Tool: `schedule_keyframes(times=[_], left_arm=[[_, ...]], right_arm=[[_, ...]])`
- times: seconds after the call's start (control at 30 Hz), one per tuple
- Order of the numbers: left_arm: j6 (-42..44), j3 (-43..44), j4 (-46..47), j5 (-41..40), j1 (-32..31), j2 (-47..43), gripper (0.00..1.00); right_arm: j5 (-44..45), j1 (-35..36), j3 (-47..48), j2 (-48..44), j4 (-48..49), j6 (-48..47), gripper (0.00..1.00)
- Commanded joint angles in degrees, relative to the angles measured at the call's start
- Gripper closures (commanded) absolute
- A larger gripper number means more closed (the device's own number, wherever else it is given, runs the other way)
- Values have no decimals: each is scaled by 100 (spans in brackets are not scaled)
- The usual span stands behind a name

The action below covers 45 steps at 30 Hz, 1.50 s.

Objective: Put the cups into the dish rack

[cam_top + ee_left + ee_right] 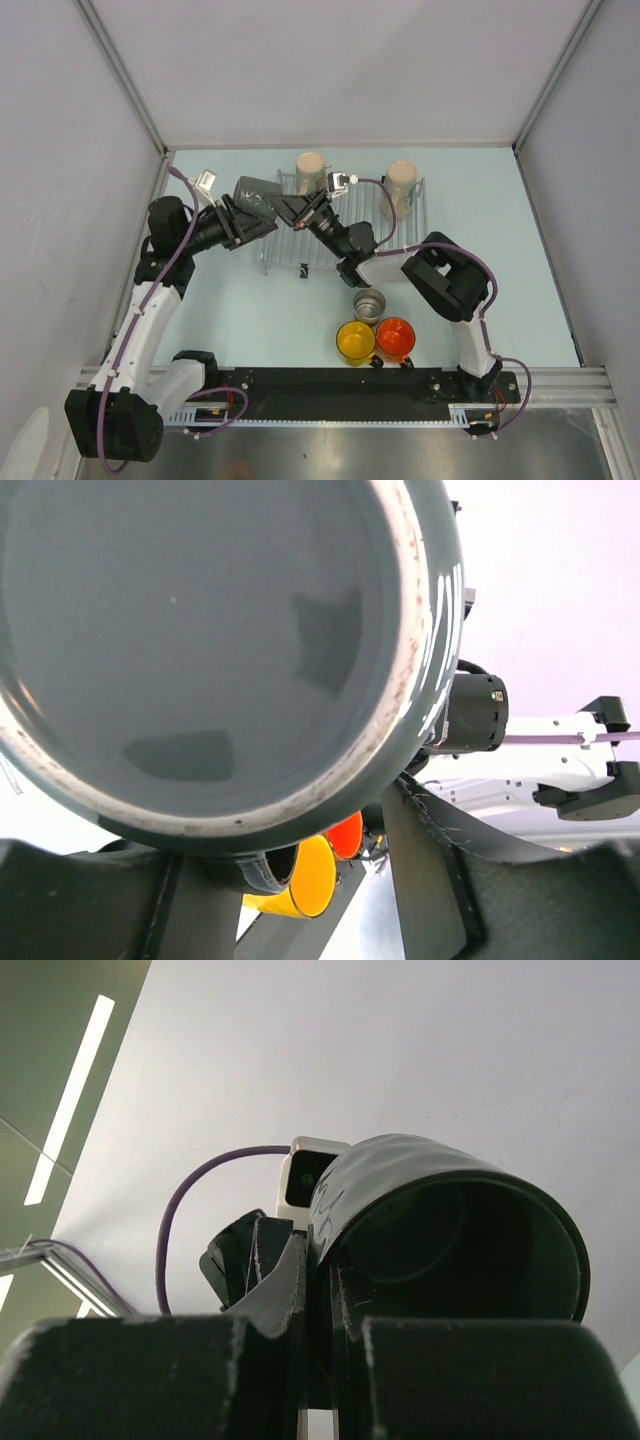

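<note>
Two cream cups already stand on the dish rack. The steel cup, yellow cup and orange cup wait near my bases. I judge a handover is under way. The dark green-black cup is held sideways above the rack's left end and next needs lowering onto the wires. My left gripper is spread wide, clasping its body. My right gripper is nearly closed, pinching its wall.

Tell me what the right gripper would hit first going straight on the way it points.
The dark cup in the left gripper, directly ahead; whether they already touch is unclear.
</note>
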Motion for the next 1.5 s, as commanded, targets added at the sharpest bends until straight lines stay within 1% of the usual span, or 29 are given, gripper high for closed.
schedule_keyframes(times=[0.0, 0.03, 0.17, 0.27, 0.3, 0.43, 0.47, 0.53, 0.57, 0.63, 0.67, 0.73, 0.77, 0.8, 0.83, 0.87, 0.9, 0.97, 1.0, 1.03, 1.1, 1.13, 1.27, 1.4, 1.47], left_arm=[[14, 608, 1336, 1225, -375, -379, 96], [58, 625, 1301, 1216, -375, -361, 99], [252, 634, 1221, 1146, -366, -291, 100], [498, 678, 985, 830, -331, -352, 100], [655, 704, 766, 542, -322, -439, 100], [1051, 774, 325, -83, -287, -642, 100], [1104, 783, 316, -198, -287, -694, 93], [1148, 827, 158, -461, -287, -730, 52], [1183, 906, 80, -480, -287, -721, 34], [1237, 1011, -61, -585, -278, -617, 28], [1254, 1160, -158, -586, -252, -572, 27], [1281, 1301, -141, -499, -217, -441, 30], [1280, 1415, -124, -385, -182, -388, 40], [1220, 1442, -89, -366, -164, -361, 47], [1175, 1425, -1, -357, -138, -352, 58], [1097, 1355, 156, -392, -111, -352, 82], [1061, 1337, 184, -418, -85, -352, 90], [947, 1302, 289, -384, 55, -352, 99], [851, 1285, 377, -314, 134, -352, 100], [580, 1241, 665, -191, 327, -361, 99], [323, 1266, 983, 2, 381, -379, 100], [209, 1397, 1036, 20, 608, -361, 100], [-72, 1601, 1256, 91, 707, -256, 99], [-161, 1758, 1441, 30, 707, -54, 100], [119, 1952, 1337, -102, 698, -10, 100]], right_arm=[[-1149, 700, -129, 494, 353, -361, 100], [-1140, 700, -164, 468, 353, -361, 100], [-1201, 709, -349, 336, 353, -378, 100], [-1245, 726, -507, 195, 353, -413, 100], [-1254, 735, -603, 134, 362, -422, 100], [-1272, 744, -823, -15, 353, -492, 100], [-1220, 744, -876, -51, 362, -553, 100], [-1228, 753, -912, -112, 353, -598, 100], [-1219, 761, -920, -130, 353, -607, 100], [-1193, 832, -956, -174, 345, -703, 100], [-1175, 875, -999, -209, 353, -756, 100], [-1114, 981, -1043, -209, 345, -844, 100], [-1105, 1016, -1061, -174, 353, -853, 100], [-1079, 1051, -1079, -165, 353, -844, 100], [-1044, 1104, -1079, -148, 362, -879, 100], [-1000, 1122, -1131, -148, 362, -897, 100], [-938, 1139, -1166, -156, 353, -905, 100], [-737, 1192, -1289, -244, 371, -958, 100], [-570, 1210, -1316, -271, 371, -1045, 100], [-490, 1262, -1342, -288, 371, -1081, 100], [-454, 1333, -1229, -271, 371, -1143, 100], [-437, 1402, -1176, -227, 371, -1117, 100], [-121, 1604, -1087, -69, 362, -950, 100], [441, 1781, -1289, -77, 362, -879, 100], [530, 1790, -1447, -148, 353, -923, 100]])
